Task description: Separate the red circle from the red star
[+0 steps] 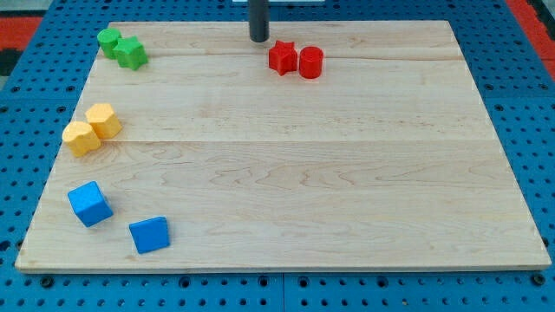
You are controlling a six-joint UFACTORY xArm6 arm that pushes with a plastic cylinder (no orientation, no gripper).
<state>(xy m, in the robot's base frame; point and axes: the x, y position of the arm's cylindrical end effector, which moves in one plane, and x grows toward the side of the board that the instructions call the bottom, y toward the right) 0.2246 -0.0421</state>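
Observation:
The red star [282, 57] and the red circle [311, 62] sit side by side near the view's top centre, touching or nearly touching, star on the left. My tip [259, 39] stands just up and to the left of the red star, a small gap from it.
A green circle [108, 39] and a green star [131, 53] sit together at the top left. Two yellow blocks [103, 119] [81, 138] lie at the left edge. Two blue blocks [90, 204] [149, 234] lie at the bottom left of the wooden board [347, 191].

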